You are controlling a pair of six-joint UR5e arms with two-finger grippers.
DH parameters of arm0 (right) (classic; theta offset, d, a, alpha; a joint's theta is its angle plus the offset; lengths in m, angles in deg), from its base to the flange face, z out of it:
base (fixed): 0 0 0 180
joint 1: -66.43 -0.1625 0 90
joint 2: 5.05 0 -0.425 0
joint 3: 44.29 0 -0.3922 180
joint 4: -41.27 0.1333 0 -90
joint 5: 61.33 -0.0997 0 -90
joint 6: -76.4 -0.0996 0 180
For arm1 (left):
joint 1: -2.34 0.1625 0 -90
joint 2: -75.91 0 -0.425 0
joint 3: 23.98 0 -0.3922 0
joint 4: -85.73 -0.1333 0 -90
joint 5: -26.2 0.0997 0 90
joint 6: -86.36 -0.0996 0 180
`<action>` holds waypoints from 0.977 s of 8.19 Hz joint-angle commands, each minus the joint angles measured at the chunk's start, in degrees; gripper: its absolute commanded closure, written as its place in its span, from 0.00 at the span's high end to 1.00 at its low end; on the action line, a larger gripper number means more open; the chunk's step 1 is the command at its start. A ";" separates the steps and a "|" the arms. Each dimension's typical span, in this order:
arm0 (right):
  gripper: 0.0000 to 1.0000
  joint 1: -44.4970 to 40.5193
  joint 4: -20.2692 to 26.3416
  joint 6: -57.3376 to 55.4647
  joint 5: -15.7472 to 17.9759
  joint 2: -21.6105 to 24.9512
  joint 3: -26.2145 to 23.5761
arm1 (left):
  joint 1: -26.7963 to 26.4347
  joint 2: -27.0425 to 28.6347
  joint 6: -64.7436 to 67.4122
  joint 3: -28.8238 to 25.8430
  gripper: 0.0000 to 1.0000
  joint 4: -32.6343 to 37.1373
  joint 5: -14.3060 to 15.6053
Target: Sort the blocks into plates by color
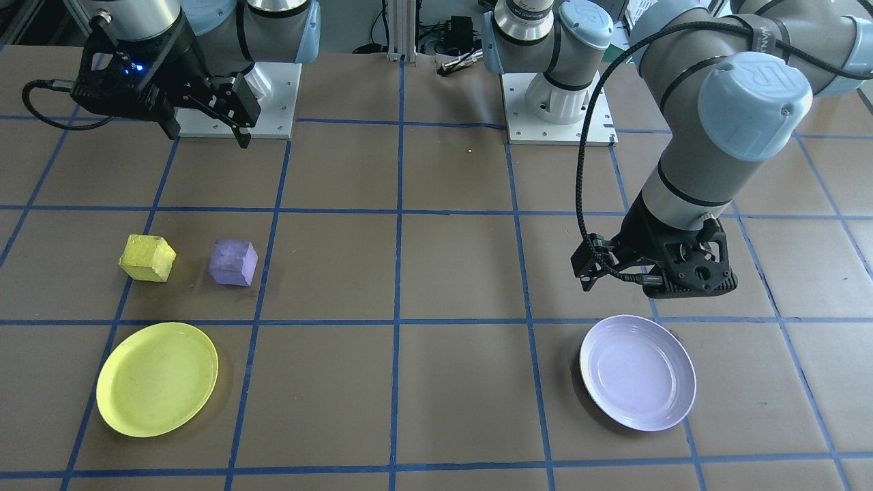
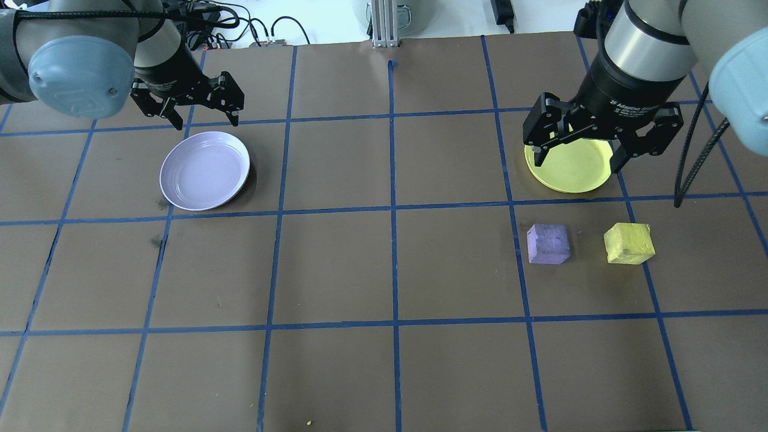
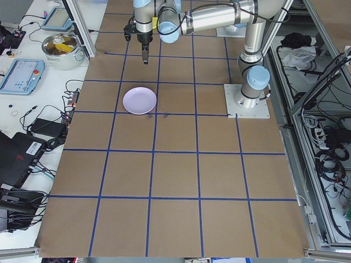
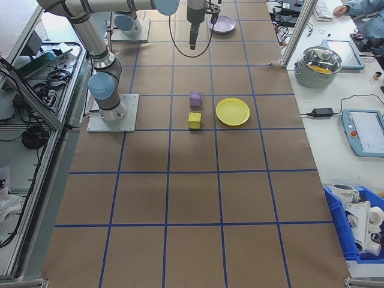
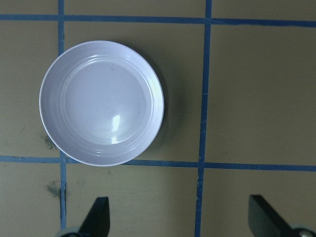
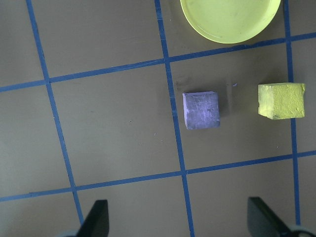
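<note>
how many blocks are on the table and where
2. The yellow block and the purple block sit side by side, apart, on the bare table near the yellow plate, on the robot's right side. Neither is in a plate. None seem hidden.

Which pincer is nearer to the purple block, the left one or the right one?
The right. The right pincer hangs open above the bare table, near the purple block. The left pincer hangs open far across the table, by the lavender plate.
</note>
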 commanded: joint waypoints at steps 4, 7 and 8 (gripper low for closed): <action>1.00 0.94 -2.84 5.09 1.94 -5.58 -1.62 | 0.04 0.34 0.00 -0.01 1.00 -0.06 0.30; 1.00 11.35 -18.67 16.81 9.69 -7.09 -14.48 | 0.13 -0.09 -0.17 -0.09 1.00 -0.59 0.13; 1.00 14.10 -25.10 20.78 9.94 -6.74 -20.63 | 0.13 0.08 -0.18 -0.01 1.00 -0.50 0.13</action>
